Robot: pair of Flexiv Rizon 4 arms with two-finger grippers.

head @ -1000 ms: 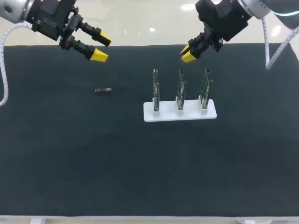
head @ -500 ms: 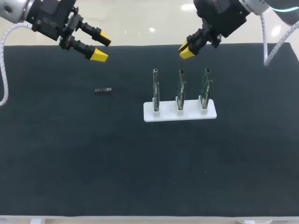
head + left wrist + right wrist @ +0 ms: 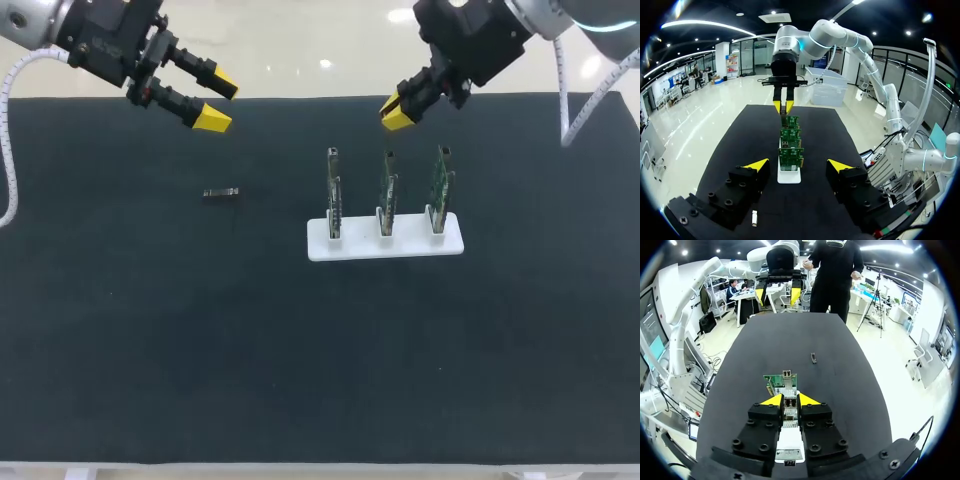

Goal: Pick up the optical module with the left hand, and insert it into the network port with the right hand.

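Note:
The optical module (image 3: 221,194), a small dark metal bar, lies flat on the black mat left of the board holder; it also shows in the wrist views (image 3: 754,218) (image 3: 813,358). My left gripper (image 3: 218,103) hangs open above the mat's far left edge, behind the module. Three green network boards (image 3: 387,188) stand upright in a white holder (image 3: 450,243). My right gripper (image 3: 395,112) hovers behind the middle board, fingers a narrow gap apart with something between them (image 3: 790,400).
The black mat (image 3: 300,360) covers the whole table, with bare room in front of the holder and on both sides. The boards (image 3: 790,150) stand in a row to the right of my left gripper, the holder's base (image 3: 789,440) under my right one.
My right gripper has drifted a little left and toward the far edge of the mat. The left arm and the module have stayed put.

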